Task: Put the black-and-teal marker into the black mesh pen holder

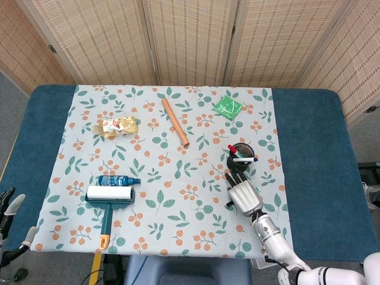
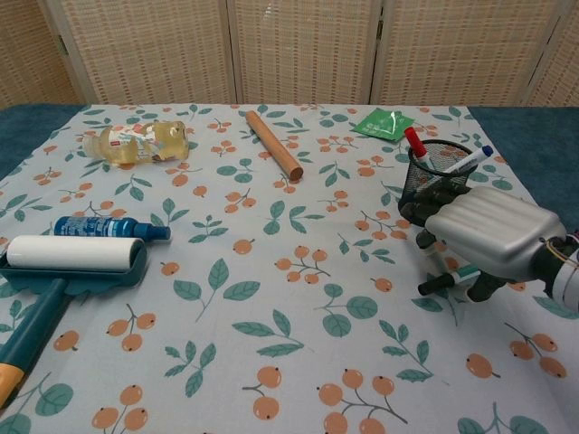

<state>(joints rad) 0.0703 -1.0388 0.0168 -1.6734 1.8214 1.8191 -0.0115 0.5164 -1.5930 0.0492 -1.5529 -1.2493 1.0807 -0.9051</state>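
**Presently: marker on cloth under right hand, holder just beyond**

Observed at the table's right side: right hand [image 2: 493, 237], back upward, fingers [image 2: 422, 210] curled down toward the cloth, positioned directly over the black-and-teal marker [image 2: 450, 279]. Marker lying flat on the floral tablecloth [image 2: 271, 298], black cap end protruding to the left from beneath the palm, teal section partly hidden. Cannot tell from either view whether the marker is actually grasped or merely covered; contact beneath the palm concealed.

Black mesh pen holder [image 2: 436, 172] standing upright just beyond the fingertips, touching or nearly touching them in the chest view. Already containing a red-capped pen [image 2: 415, 144] and a white pen with blue cap [image 2: 467, 162], both leaning.

Left hand [image 1: 10, 205] visible only at the lower left edge of the head view, well apart from the work area, fingers spread, nothing held.

Noted elsewhere on the cloth: wooden rod [image 2: 273, 143], green packet [image 2: 383, 123], clear bottle [image 2: 136, 142] on its side, blue bottle [image 2: 107, 227], lint roller [image 2: 74, 256].
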